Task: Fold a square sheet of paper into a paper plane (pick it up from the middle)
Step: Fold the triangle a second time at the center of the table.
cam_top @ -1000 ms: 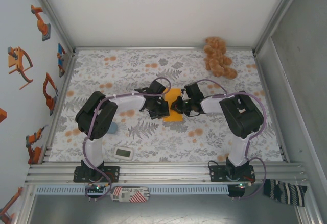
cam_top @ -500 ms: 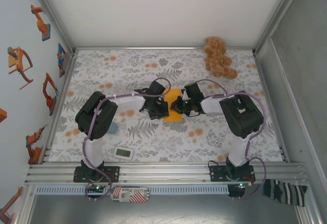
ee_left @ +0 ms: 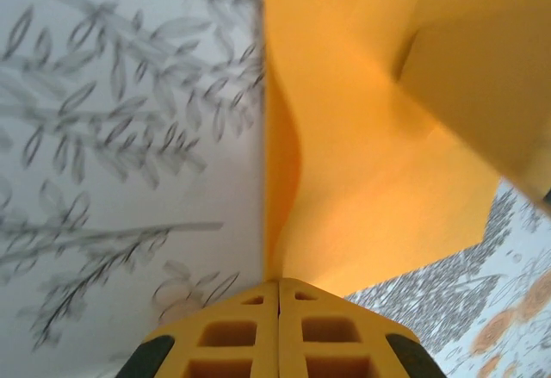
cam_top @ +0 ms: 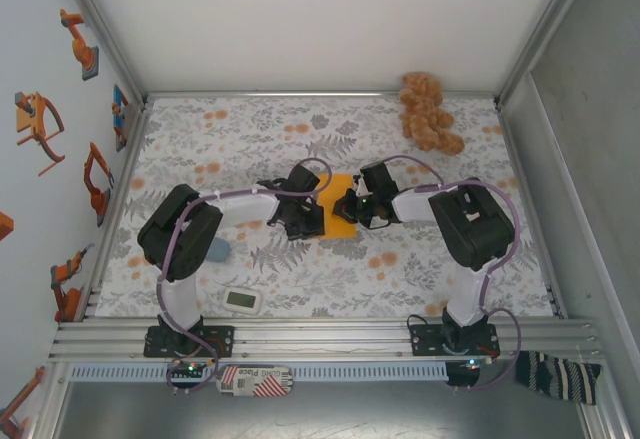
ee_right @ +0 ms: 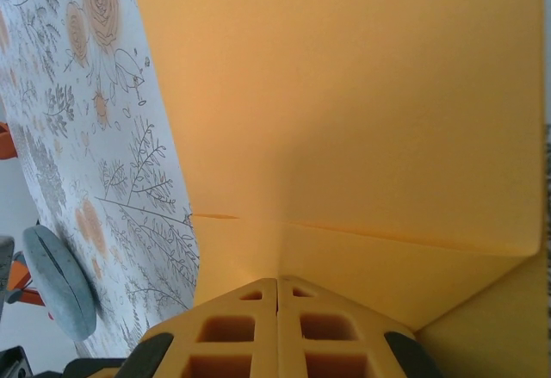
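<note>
The square sheet of paper (cam_top: 341, 221) is thin, matte, bright orange stock, creased into a narrow rectangle with 1 sharp fold line and 1 bowed, lifted layer. It lies on the floral-printed cloth (cam_top: 300, 139), directly under the 2 sets of fingertips. The left gripper (ee_left: 278, 285) has its yellow fingers (ee_left: 228, 335), moulded with rectangular pockets, pressed together on the paper's edge. The right gripper (ee_right: 277, 283) is shut in the same way, pressing down on the middle of the paper, and the paper fans out ahead of its tips. Both forearms reach inward with elbows out and wrists low over the cloth.
</note>
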You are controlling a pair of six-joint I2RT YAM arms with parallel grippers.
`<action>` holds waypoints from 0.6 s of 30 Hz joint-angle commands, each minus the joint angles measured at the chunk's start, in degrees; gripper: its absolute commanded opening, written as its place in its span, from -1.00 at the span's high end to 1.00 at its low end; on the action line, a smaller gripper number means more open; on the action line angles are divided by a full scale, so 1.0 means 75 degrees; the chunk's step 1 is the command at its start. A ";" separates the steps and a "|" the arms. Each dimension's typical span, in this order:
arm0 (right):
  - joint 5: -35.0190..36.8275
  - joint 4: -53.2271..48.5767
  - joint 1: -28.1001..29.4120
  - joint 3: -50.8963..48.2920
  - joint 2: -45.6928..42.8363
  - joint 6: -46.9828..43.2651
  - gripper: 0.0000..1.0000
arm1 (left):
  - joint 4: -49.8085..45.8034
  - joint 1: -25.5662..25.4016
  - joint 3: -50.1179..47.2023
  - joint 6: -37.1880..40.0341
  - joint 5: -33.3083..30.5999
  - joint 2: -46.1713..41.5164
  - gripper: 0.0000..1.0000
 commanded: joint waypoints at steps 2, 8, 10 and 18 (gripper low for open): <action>0.0790 -0.1028 -0.0004 -0.0275 0.0574 -0.0176 1.00 | -0.1480 -0.0086 -0.0368 0.0201 -0.0253 -0.0429 0.85; 0.0782 -0.1075 -0.0003 -0.0269 0.0526 -0.0201 1.00 | -0.1168 -0.0079 -0.0132 0.0214 -0.0743 -0.1128 0.85; 0.0785 -0.1089 -0.0004 -0.0256 0.0518 -0.0204 1.00 | -0.0669 -0.0074 -0.0135 0.0085 -0.0695 -0.1177 0.85; 0.0768 -0.1081 -0.0004 -0.0209 0.0460 -0.0195 1.00 | 0.0276 -0.0086 0.0412 -0.0233 -0.0145 -0.0163 0.85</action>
